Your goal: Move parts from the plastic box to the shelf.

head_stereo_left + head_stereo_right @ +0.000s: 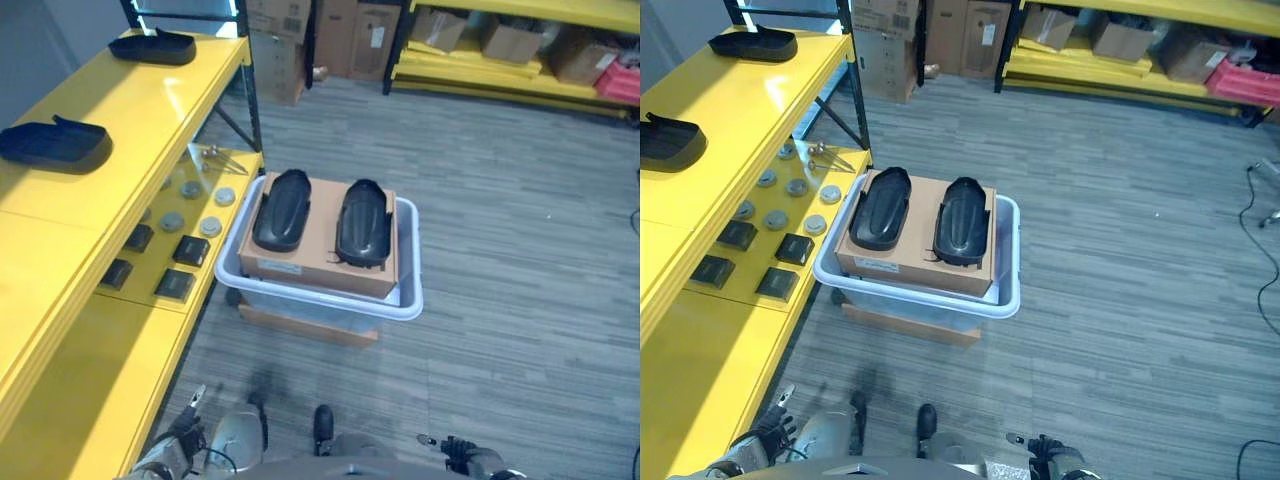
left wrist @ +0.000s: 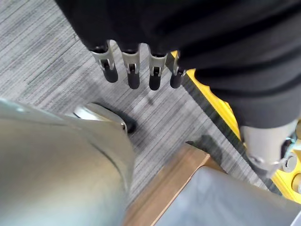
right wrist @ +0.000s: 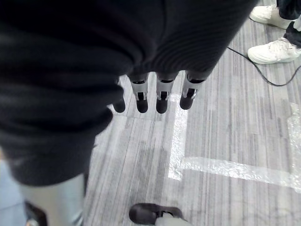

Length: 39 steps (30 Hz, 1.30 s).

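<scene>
A: Where are the parts?
B: Two black parts [image 1: 281, 209] lie on a cardboard box [image 1: 320, 262] inside the plastic box [image 1: 408, 300], beside the yellow shelf [image 1: 110, 130]; open floor to the right.
A: The hands?
B: Left hand [image 2: 136, 66] and right hand [image 3: 160, 89] hang low, well apart from them, fingers relaxed, empty.

Left hand [image 2: 136, 66] & right hand [image 3: 160, 92] — silver fingers, dark tips, blk ribbed covers

- Left and right eye views: from the head, looking steeply down; both share the plastic box [image 1: 408, 300] on the floor and the yellow shelf [image 1: 120, 110] on the robot's left.
- Left wrist view: very close along the left hand [image 2: 136, 70], facing the floor beside the shelf edge.
- Right wrist view: very close along the right hand [image 3: 160, 94], facing the floor; a person's shoes [image 3: 270, 49] lie beyond.
</scene>
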Motion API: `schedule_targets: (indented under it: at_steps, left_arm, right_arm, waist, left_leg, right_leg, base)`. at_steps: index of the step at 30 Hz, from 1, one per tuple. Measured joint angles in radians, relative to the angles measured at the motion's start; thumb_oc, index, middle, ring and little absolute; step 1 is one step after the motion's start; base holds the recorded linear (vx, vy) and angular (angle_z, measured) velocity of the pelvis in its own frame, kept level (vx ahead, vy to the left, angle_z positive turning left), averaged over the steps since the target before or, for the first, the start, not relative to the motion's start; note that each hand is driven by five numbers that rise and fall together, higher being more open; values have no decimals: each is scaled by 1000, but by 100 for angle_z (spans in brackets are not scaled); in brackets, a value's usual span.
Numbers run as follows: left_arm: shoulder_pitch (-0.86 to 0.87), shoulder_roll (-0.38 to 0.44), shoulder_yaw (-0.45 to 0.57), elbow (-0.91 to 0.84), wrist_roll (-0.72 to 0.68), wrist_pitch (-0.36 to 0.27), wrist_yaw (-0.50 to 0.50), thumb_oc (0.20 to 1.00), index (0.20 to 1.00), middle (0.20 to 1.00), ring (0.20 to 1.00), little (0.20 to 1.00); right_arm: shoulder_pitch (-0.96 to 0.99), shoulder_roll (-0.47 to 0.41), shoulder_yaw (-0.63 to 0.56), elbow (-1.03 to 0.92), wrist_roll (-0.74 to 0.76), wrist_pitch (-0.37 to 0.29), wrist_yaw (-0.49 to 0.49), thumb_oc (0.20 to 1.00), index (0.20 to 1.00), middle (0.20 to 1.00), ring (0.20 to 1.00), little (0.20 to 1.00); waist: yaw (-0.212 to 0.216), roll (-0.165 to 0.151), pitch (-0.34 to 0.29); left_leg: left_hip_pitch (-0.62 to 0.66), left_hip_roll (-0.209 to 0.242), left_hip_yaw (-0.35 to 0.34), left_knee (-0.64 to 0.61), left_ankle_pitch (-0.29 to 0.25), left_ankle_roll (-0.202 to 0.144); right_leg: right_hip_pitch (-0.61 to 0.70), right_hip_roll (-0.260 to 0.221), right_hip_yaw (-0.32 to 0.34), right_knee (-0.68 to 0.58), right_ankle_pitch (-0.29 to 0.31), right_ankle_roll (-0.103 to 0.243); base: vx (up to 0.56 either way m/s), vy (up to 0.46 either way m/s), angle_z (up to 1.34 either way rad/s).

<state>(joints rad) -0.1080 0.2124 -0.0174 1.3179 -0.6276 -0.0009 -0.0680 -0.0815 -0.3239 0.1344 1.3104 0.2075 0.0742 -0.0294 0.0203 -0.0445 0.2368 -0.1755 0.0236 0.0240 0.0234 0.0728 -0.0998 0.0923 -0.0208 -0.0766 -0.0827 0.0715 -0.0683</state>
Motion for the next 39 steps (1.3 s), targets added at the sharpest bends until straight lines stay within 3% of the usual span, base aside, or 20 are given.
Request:
schedule_targets:
  at_steps: [1,2,3,6,7,8,9,10,11,14,15,18,20,23,27,31,35,39]
  left_arm:
    - [-4,-2,-3,0,0,0,1,1000,1000,1000,1000,1000]
    - [-12,-1,-2,4,0,1,2,1000,1000,1000,1000,1000]
    - [1,1,-2,9,1,6,14,1000,1000,1000,1000,1000]
    - [21,-8,-8,-1,1,7,22,1000,1000,1000,1000,1000]
    - [51,-27,-24,-14,1,4,27,1000,1000,1000,1000,1000]
    - [49,-27,-25,-13,1,4,33,1000,1000,1000,1000,1000]
    - [50,-24,-28,-20,2,1,41,1000,1000,1000,1000,1000]
    - [51,-18,-28,-28,2,0,42,1000,1000,1000,1000,1000]
    - [50,3,-29,-43,4,0,45,1000,1000,1000,1000,1000]
    - [49,5,-29,-47,24,-1,42,1000,1000,1000,1000,1000]
    - [64,6,-29,-54,24,0,42,1000,1000,1000,1000,1000]
    - [101,11,-29,-85,24,0,41,1000,1000,1000,1000,1000]
    - [135,6,-29,-119,24,1,39,1000,1000,1000,1000,1000]
    - [186,2,-28,-129,24,1,38,1000,1000,1000,1000,1000]
    - [220,0,-19,-133,26,1,38,1000,1000,1000,1000,1000]
    - [238,-20,64,-160,62,2,39,1000,1000,1000,1000,1000]
    - [240,-30,97,-143,97,6,41,1000,1000,1000,1000,1000]
    - [248,-30,93,-119,142,7,39,1000,1000,1000,1000,1000]
  right_arm:
    - [1,-2,-1,3,0,0,0,1000,1000,1000,1000,1000]
    - [12,-4,-1,2,0,0,0,1000,1000,1000,1000,1000]
    - [19,-3,2,-2,0,0,-1,1000,1000,1000,1000,1000]
    - [35,-7,5,2,1,-5,-3,1000,1000,1000,1000,1000]
    - [57,-25,6,1,1,-19,-4,1000,1000,1000,1000,1000]
    - [61,-10,6,0,3,-32,-10,1000,1000,1000,1000,1000]
    - [63,6,6,-1,15,-45,-13,1000,1000,1000,1000,1000]
    - [65,21,7,-1,26,-51,-16,1000,1000,1000,1000,1000]
    - [63,69,2,-43,90,-101,-64,1000,1000,1000,1000,1000]
    - [63,89,-3,-123,169,-141,-132,1000,1000,1000,1000,1000]
    - [67,81,-48,-254,216,-169,-197,1000,1000,1000,1000,1000]
    - [56,57,-72,-402,239,-219,-279,1000,1000,1000,1000,1000]
    - [73,20,-102,-573,239,-227,-353,1000,1000,1000,1000,1000]
    - [78,-46,-194,-769,225,-292,-459,1000,1000,1000,1000,1000]
    - [104,-77,-303,-1077,173,-333,-550,1000,1000,1000,1000,1000]
    - [115,-103,-380,-1353,124,-368,-591,1000,1000,1000,1000,1000]
    - [115,-181,-468,-1403,59,-350,-583,1000,1000,1000,1000,1000]
    - [109,-240,-481,-1228,21,-263,-583,1000,1000,1000,1000,1000]
  waist:
    - [0,14,11]
    - [1,32,20]
    - [2,36,23]
    - [2,54,-4]
    - [-7,116,-36]
    - [-18,117,-37]
    - [-19,115,-37]
    - [-13,102,-38]
    - [-10,69,-42]
    - [-12,59,-45]
    - [-20,54,-52]
    - [-21,49,-64]
    - [-22,55,-74]
    - [-32,59,-96]
    - [-56,54,-103]
    - [-80,44,-113]
    - [-81,36,-145]
    - [-71,38,-150]
  left_leg:
    - [-2,10,-1,-52,30,-8]
    - [-20,30,0,-27,56,-9]
    - [-32,42,-2,40,59,-9]
    - [12,34,-5,46,50,0]
    - [87,46,-26,17,35,15]
    - [128,22,-24,-43,72,55]
    - [154,15,-7,-84,80,68]
    - [162,4,2,-95,86,72]
    - [166,-30,0,-102,83,88]
    - [172,-44,4,-103,68,94]
    - [179,-53,6,-106,62,98]
    - [179,-47,6,-108,58,100]
    - [179,-39,7,-108,58,97]
    - [180,-28,12,-105,58,95]
    - [184,-20,33,-103,63,90]
    - [188,-17,45,-109,54,80]
    - [193,-11,57,-109,43,84]
    - [189,-7,55,-109,44,82]
  right_leg:
    - [14,-1,2,0,-6,7]
    - [30,-5,2,0,-11,11]
    - [53,-28,11,0,-27,36]
    - [66,-67,30,0,-51,88]
    - [71,-58,40,1,-59,147]
    - [81,-82,35,16,-72,169]
    - [64,-96,18,45,-78,177]
    - [55,-109,4,52,-89,181]
    - [47,-129,-23,37,-95,187]
    - [44,-133,-34,25,-95,188]
    - [44,-135,-40,30,-88,195]
    - [44,-128,-40,27,-75,200]
    - [43,-120,-39,26,-72,196]
    - [44,-110,-36,20,-64,188]
    - [44,-101,-19,12,-51,192]
    - [47,-100,-9,-4,-47,196]
    - [45,-99,7,-5,-50,200]
    - [42,-98,4,-5,-50,199]
  base:
    - [100,117,-7]
    - [82,163,-25]
    - [90,191,-28]
    - [58,127,-26]
    - [48,90,-7]
    - [48,77,-4]
    - [38,56,0]
    - [40,50,-14]
    - [29,38,-8]
    - [25,34,1]
    - [28,35,3]
    - [10,11,0]
    - [10,14,-3]
    - [17,26,-5]
    - [21,20,-14]
    - [59,10,-12]
    - [105,-22,-12]
    - [46,-38,0]
